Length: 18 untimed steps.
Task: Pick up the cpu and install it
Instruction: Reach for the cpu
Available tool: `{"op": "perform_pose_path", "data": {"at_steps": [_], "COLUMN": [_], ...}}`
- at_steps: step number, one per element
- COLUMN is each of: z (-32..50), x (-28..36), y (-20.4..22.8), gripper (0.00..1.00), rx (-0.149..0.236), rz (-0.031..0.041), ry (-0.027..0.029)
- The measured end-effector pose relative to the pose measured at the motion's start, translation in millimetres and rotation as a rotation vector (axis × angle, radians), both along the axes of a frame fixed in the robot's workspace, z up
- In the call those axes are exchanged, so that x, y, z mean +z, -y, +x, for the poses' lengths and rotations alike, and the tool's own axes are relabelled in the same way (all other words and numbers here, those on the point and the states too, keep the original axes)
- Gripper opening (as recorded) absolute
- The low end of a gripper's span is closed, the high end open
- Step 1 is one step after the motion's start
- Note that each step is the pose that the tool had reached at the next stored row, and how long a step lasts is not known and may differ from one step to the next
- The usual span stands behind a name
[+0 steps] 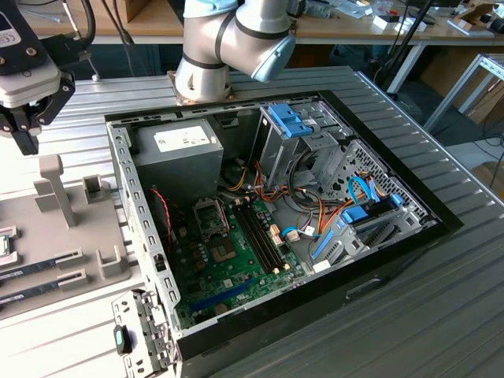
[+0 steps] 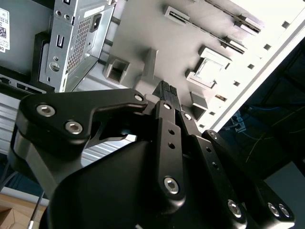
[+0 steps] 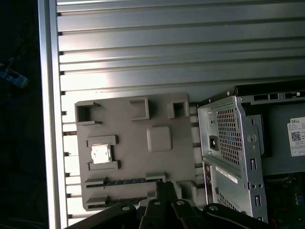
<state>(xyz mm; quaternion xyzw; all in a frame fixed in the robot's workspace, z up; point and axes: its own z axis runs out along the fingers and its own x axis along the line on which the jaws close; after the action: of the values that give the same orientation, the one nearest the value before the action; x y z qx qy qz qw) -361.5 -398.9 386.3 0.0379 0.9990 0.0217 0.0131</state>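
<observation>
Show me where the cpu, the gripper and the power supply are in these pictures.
cpu (image 3: 101, 153), first wrist view, middle of its silver top.
gripper (image 3: 165, 185), first wrist view, midway between its fingertips.
power supply (image 1: 169, 165), exterior view, its grey top face.

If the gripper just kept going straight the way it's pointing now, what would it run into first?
The gripper would most likely meet the grey holder plate, near its middle, not the cpu, which is nested off to one side. Depth is unclear.
</observation>
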Motion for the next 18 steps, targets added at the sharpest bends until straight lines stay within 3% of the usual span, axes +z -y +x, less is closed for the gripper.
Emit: {"op": "perform_pose_path", "data": {"at_steps": [18], "z": [-5.7], "x": [-0.8], "y": [0.0], "gripper": [0.11], "rx": [0.0], "rz": [0.0], "ry": [0.0]}}
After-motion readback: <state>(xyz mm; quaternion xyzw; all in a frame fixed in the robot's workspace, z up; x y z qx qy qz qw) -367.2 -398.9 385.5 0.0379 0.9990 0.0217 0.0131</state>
